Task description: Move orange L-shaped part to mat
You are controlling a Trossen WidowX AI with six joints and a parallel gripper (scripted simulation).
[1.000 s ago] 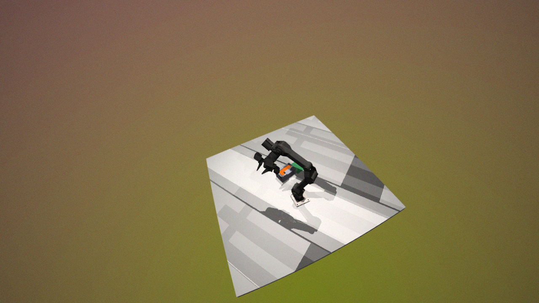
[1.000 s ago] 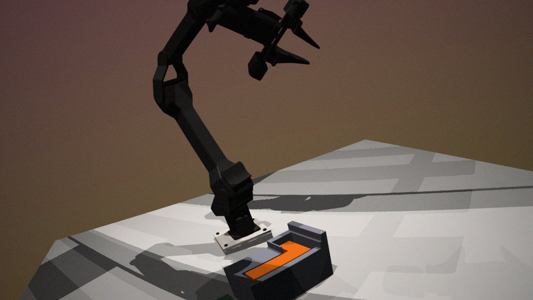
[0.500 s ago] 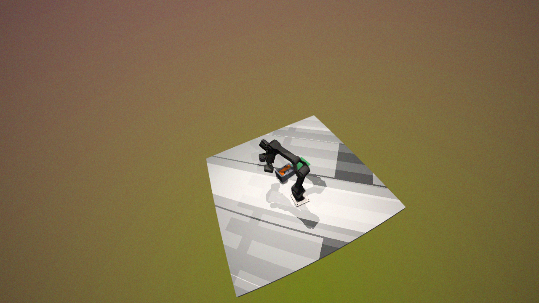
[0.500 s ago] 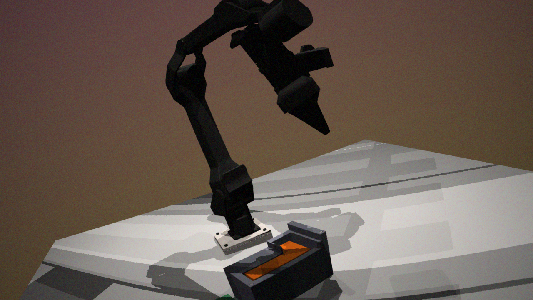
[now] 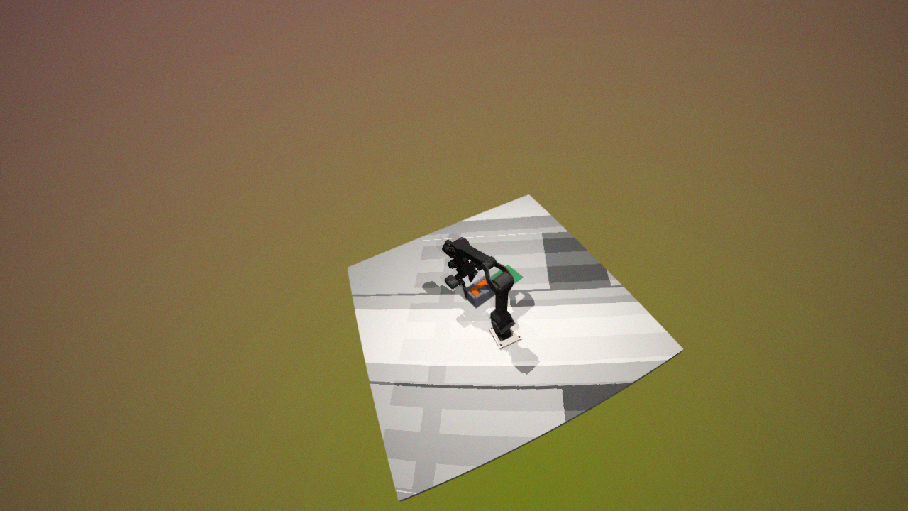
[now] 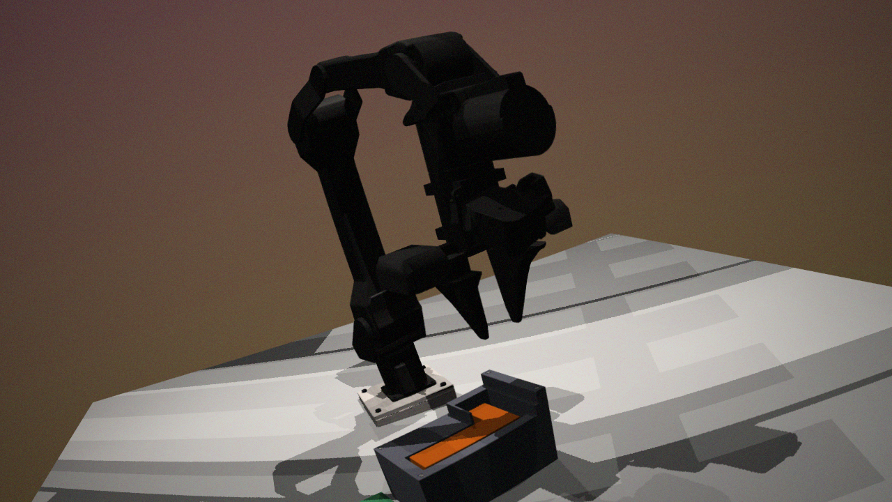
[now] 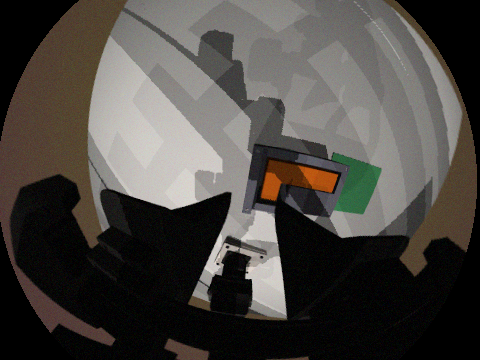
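Observation:
The orange L-shaped part [image 5: 476, 290] [image 6: 444, 445] [image 7: 320, 181] lies level in its pocket in the grey tray [image 5: 479, 302] [image 6: 499, 465] [image 7: 252, 175], with shadow across part of it. Its L-shaped end is next to the tray's raised end wall. My gripper [image 6: 500, 329] [image 7: 253, 201] is partly open and empty, its fingers pointing down above the tray's walled end, touching nothing. In the wrist view the right fingertip overlaps the tray near the L-shaped end. The green mat [image 5: 513, 274] [image 6: 377, 497] [image 7: 362, 185] lies beside the tray's other end, mostly cut off in the exterior view.
The arm's pale base plate [image 5: 506, 343] [image 6: 408, 408] stands close to the tray. The tray's raised end wall [image 6: 514, 383] rises above its top face. Dark shadows of the arm fall across the tabletop [image 5: 406, 330].

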